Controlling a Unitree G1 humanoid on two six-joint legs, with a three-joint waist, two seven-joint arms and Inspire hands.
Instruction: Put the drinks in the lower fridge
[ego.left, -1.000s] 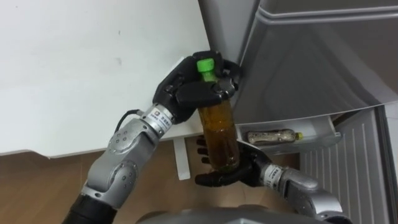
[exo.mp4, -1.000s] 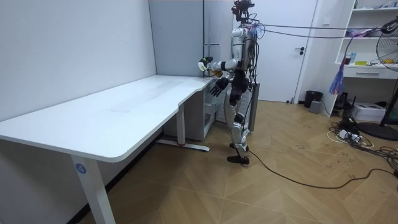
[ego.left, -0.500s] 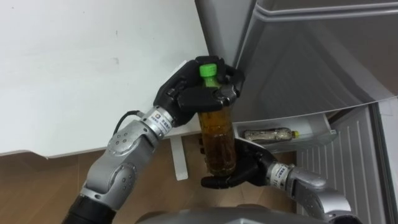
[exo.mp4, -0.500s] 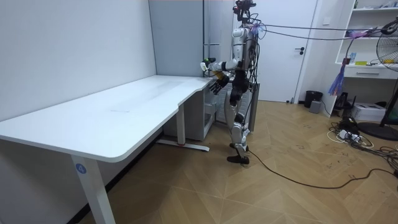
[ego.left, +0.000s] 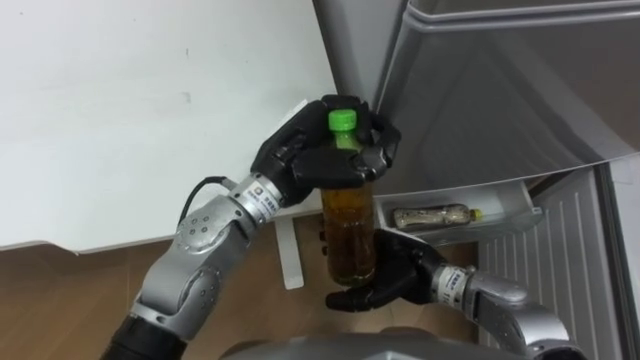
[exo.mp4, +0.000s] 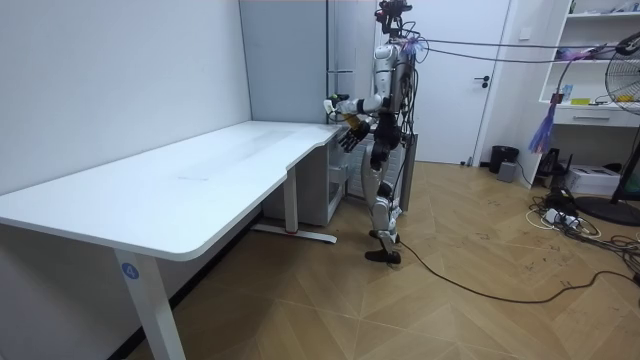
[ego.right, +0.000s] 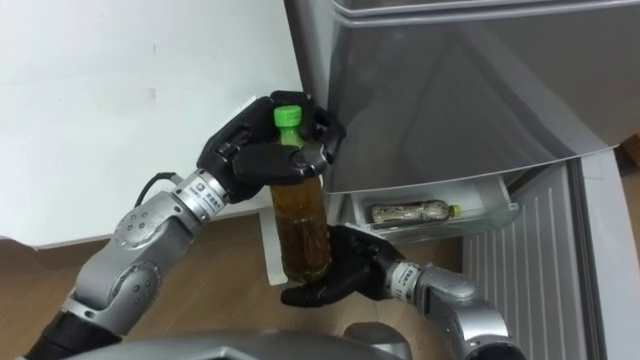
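A bottle of amber drink with a green cap hangs upright in front of the fridge. My left hand is shut on its neck just below the cap. My right hand cups the bottle's base from below, fingers curled round it. A second, lighter bottle lies on its side in the open lower fridge drawer. In the room view I stand at the fridge by the table's far end, the bottle held before my chest.
The white table spreads to my left, its corner close to the fridge side. The grey upper fridge door leans over the drawer. A white table leg stands on the wood floor below.
The bottle has shifted slightly right and down with my left hand. My right hand has slid lower under the bottle's base.
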